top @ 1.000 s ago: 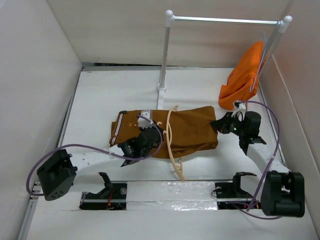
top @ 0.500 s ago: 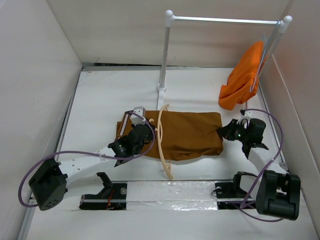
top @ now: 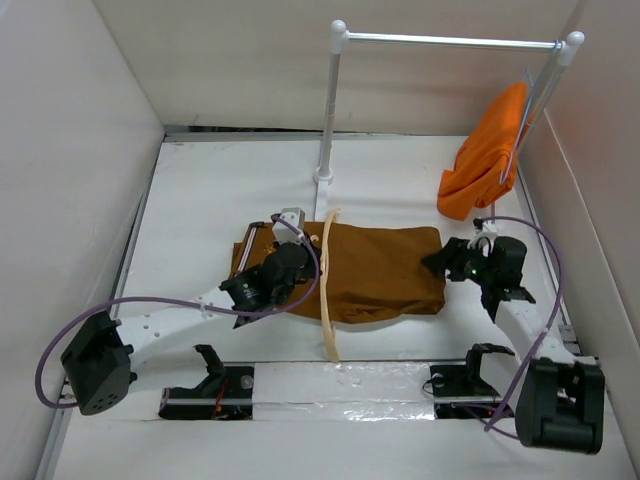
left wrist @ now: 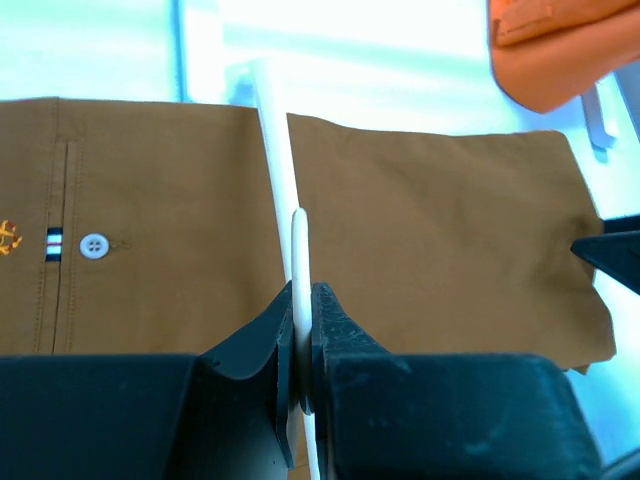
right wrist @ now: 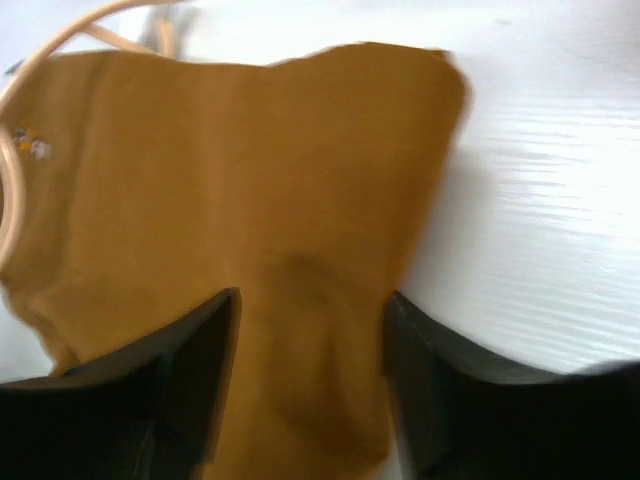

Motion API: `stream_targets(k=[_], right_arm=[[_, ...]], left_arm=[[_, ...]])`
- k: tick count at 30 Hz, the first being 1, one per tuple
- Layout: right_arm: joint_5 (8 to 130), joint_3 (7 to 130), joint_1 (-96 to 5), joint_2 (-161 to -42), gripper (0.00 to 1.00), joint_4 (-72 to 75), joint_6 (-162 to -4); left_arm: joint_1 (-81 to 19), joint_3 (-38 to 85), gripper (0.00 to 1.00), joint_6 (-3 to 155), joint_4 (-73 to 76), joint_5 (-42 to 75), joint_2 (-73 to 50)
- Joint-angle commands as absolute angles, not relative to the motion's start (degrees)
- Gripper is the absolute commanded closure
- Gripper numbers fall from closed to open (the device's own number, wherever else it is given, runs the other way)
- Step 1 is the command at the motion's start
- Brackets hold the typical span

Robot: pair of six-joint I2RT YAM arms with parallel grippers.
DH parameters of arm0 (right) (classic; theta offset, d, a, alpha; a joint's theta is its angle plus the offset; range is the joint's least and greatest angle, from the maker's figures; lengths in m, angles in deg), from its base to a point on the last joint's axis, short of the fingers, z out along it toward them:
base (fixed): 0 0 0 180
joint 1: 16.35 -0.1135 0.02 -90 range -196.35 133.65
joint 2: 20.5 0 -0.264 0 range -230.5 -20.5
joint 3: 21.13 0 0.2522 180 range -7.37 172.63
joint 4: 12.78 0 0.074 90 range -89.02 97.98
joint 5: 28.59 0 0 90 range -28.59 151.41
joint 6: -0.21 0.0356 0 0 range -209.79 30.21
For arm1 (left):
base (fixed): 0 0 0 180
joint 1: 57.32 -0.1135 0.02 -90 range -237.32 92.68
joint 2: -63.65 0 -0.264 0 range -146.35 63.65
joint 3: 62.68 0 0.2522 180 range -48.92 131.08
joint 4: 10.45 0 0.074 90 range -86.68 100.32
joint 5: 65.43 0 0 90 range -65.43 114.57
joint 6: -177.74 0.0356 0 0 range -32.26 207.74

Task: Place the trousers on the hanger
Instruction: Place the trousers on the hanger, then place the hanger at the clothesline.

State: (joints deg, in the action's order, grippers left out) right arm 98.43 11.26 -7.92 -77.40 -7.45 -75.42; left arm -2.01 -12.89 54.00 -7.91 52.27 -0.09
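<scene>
The rust-brown trousers [top: 380,265] lie flat on the table, waistband end to the left. The pale wooden hanger [top: 327,290] stands on edge across them, with fabric showing on both sides of it. My left gripper [top: 300,265] is shut on the hanger; in the left wrist view its jaws [left wrist: 302,300] pinch the thin hanger [left wrist: 275,150] over the trousers [left wrist: 430,230]. My right gripper [top: 437,262] is open at the trousers' right end. In the right wrist view its fingers [right wrist: 310,300] straddle the fabric [right wrist: 250,170] without pinching it, and the hanger [right wrist: 50,40] curves at the far left.
A white rail [top: 450,41] on a post [top: 327,110] stands at the back, with a bright orange garment [top: 485,155] hanging at its right end. White walls close in the table on the left, back and right.
My right gripper has opened and let go of the trousers' right end. The hanger has shifted left along the trousers with the left gripper, and the fabric now lies flatter.
</scene>
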Motion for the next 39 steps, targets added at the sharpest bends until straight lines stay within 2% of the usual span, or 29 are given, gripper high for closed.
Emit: stream_targets(k=[1, 2, 3, 6, 9, 11, 13, 15, 16, 17, 18, 19, 21, 22, 26, 29, 30, 32, 34, 36, 37, 39], right_arm=[[94.75, 15.91, -13.08, -69.13, 0.16, -4.4, -77.13], [93.25, 18.1, -14.66, -64.05, 0.05, -2.73, -77.14], [91.75, 19.34, -18.33, -61.65, 0.0, 0.16, -77.05], [87.79, 23.03, -27.46, -55.59, 0.0, 0.8, -75.22], [84.62, 24.53, -36.44, -54.95, 0.02, -1.38, -71.62], [79.97, 25.41, -46.81, -56.61, 0.27, -2.71, -70.11], [73.33, 28.64, -53.23, -58.54, 0.63, -2.55, -69.66], [65.41, 32.16, -61.41, -59.34, 0.66, 4.18, -71.5], [55.19, 35.31, -63.35, -59.69, 0.66, 7.01, -71.95], [50.65, 36.39, -65.8, -59.61, 0.65, 9.83, -71.95], [47.91, 36.92, -65.83, -59.26, 0.59, 12.46, -72.3], [47.18, 37.19, -65.83, -58.56, 0.34, 13.01, -72.56], [49.45, 36.67, -65.83, -56.19, 0.14, 11.8, -72.57], [50.24, 36.66, -65.83, -55.57, 0.0, 11.88, -72.39], [48.22, 38.86, -66.44, -55.21, 0.0, 14.6, -73.09], [54.89, 38.25, -68.54, -56.88, 0.0, 10.4, -71.08], [56.3, 36.16, -69.68, -57.58, 0.02, 4.99, -68.46], [57.02, 33.43, -74.95, -60.65, 0.33, -1.88, -65.03], [54.75, 31.14, -78.21, -65.2, 0.59, -9.2, -60.45], [51.4, 31.21, -81.11, -68.03, 0.58, -11.66, -57.82], [50.87, 31.04, -81.64, -69.09, 0.45, -12.55, -57.1], [48.94, 30.25, -82.79, -71.73, 0.3, -16.57, -55.09]], left_arm=[[-0.99, -5.33, 1.0, 56.45, -7.15, 50.68, 4.94], [-0.46, -4.45, 1.0, 56.88, -6.53, 51.02, 5.55], [0.16, -3.49, 1.0, 57.67, -5.05, 51.55, 6.08], [2.09, 1.16, 1.0, 59.25, -3.46, 53.13, 7.66], [2.1, 4.33, 1.0, 60.05, -2.32, 52.0, 6.97], [2.1, 8.46, 1.0, 60.66, -1.08, 51.64, 5.3], [2.1, 12.23, 1.0, 61.1, 1.11, 52.08, 3.46], [2.1, 14.09, 1.0, 61.54, 2.26, 52.43, 2.66], [2.1, 14.88, 1.0, 61.55, 2.17, 52.69, 2.74], [2.1, 15.06, 1.0, 61.63, 2.17, 52.87, 2.92], [2.1, 14.98, 1.0, 61.63, 2.09, 53.22, 3.79], [2.1, 14.63, 1.0, 61.63, 1.91, 53.92, 4.15], [2.1, 14.1, 1.0, 61.72, 1.82, 54.54, 5.11], [2.1, 14.27, 1.0, 61.9, 2.0, 55.06, 5.2], [2.1, 15.68, 1.0, 61.72, 3.14, 53.93, 5.29], [2.1, 17.61, 1.0, 62.42, 3.14, 53.93, 4.68], [2.1, 18.22, 1.0, 62.42, 3.14, 53.93, 4.33], [2.1, 19.37, 1.0, 62.34, 2.62, 52.44, 3.98], [2.1, 20.68, 1.0, 62.25, 1.65, 51.47, 3.19], [2.1, 22.27, 1.0, 62.25, 2.52, 51.2, 2.13], [2.1, 23.14, 1.0, 62.08, 2.7, 50.85, 1.35], [2.1, 22.98, 1.0, 61.55, 1.66, 50.33, 1.08]])
